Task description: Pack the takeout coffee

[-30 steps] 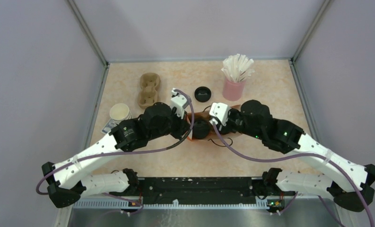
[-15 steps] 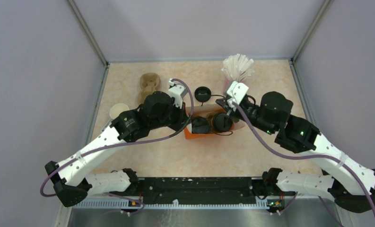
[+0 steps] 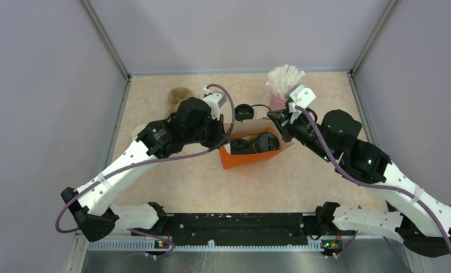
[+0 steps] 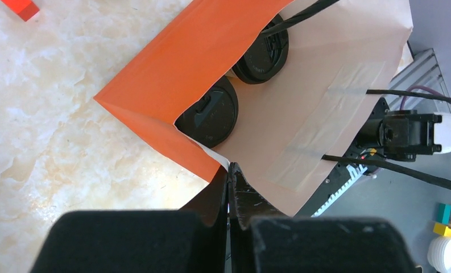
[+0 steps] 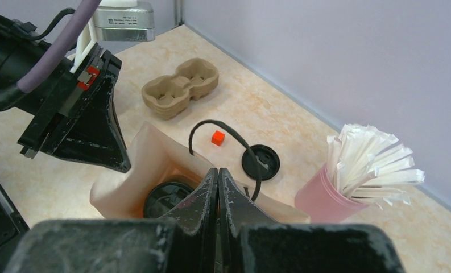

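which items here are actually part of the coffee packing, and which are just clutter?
Job: orange bag; lidded coffee and second lidded coffee inside it; left gripper and right gripper, both at the bag's rim.
Lying about: pulp cup carrier; loose black lid; pink cup of straws; red cube.

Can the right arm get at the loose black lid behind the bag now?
Probably not yet: the right gripper is shut on the orange bag at its rim. The loose lid lies uncovered nearby, reachable once it lets go.
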Robot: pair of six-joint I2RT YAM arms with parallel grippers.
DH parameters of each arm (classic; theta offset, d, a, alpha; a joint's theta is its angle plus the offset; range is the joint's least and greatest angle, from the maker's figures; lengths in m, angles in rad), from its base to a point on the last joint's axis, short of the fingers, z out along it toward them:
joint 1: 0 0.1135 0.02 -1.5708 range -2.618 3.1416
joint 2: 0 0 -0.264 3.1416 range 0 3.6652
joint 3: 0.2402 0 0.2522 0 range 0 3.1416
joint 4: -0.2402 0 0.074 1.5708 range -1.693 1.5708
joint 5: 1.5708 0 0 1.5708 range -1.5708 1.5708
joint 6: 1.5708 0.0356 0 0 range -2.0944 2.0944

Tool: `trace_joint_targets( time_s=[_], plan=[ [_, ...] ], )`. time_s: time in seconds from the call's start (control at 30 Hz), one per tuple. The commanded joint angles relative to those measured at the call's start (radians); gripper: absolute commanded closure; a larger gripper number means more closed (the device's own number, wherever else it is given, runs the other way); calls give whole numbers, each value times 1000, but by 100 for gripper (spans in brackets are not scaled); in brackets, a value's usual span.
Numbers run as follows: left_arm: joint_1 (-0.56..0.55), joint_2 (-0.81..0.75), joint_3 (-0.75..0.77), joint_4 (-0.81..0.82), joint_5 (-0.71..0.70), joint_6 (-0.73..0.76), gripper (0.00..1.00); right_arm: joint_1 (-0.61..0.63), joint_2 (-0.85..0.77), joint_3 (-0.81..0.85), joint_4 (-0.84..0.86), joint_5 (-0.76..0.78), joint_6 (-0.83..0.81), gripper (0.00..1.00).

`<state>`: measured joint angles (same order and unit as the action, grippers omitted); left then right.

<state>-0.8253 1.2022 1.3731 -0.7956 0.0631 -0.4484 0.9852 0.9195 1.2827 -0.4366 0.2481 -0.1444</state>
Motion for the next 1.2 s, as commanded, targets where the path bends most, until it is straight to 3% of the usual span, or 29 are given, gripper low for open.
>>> trace_joint_targets(
  time_s=[0.0,0.83,1.0,1.03,1.1,1.17],
  plan=[
    [33,34,101,-38,5,-17,100,-10,-44,2,16,54,60,100],
    [93,92,108,-85,-8,-132,96,-9,-72,-3,-86,98,72,100],
    [97,99,109,-94,-15,-132,87,-10,-67,6,-136,226,107,100],
    [98,100,114,-95,-17,-130,83,-10,-71,7,-132,233,108,99],
    [98,104,127,-92,-21,-127,65,-9,-71,12,-130,251,116,97],
    [99,110,143,-88,-13,-118,59,-10,-62,23,-135,285,154,94]
  ],
)
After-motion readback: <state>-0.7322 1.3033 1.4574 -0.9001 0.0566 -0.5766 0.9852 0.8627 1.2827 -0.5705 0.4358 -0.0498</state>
